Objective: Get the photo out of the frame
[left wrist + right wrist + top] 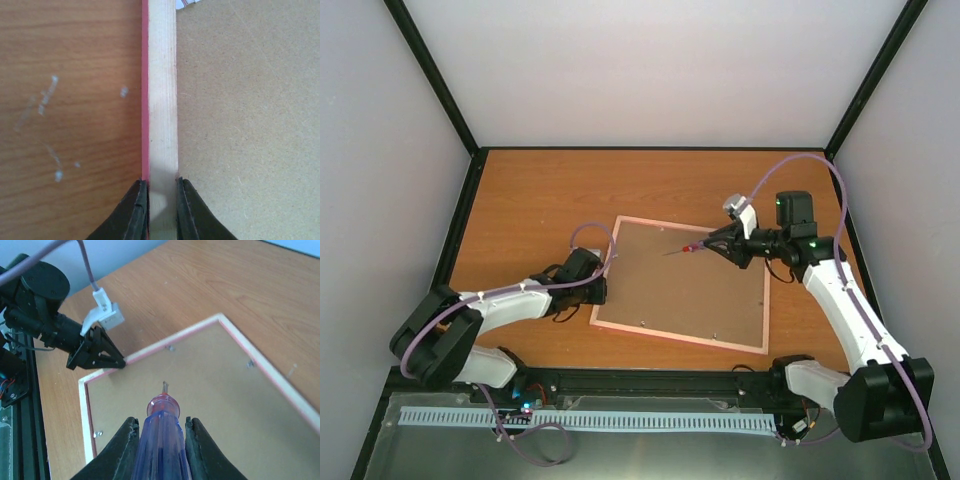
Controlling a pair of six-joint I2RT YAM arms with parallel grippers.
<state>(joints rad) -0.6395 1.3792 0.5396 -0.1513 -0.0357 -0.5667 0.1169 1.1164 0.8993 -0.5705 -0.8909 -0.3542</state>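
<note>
The frame (680,341) lies face down on the table, its pale wood rail with pink edge around a brown backing board (690,290). The photo is hidden under that board. My left gripper (601,289) is shut on the frame's left rail (162,100), one finger on each side of it (162,187). My right gripper (722,243) hovers over the board's far right part, shut on a screwdriver (692,247) with a red-and-blue translucent handle (162,440). The screwdriver's tip points down at the board (210,390).
Small metal clips (170,347) (250,363) (98,433) sit along the inner edge of the frame, holding the board. The orange-brown table (530,210) is walled by white panels on three sides. A black rail (650,380) runs along the near edge.
</note>
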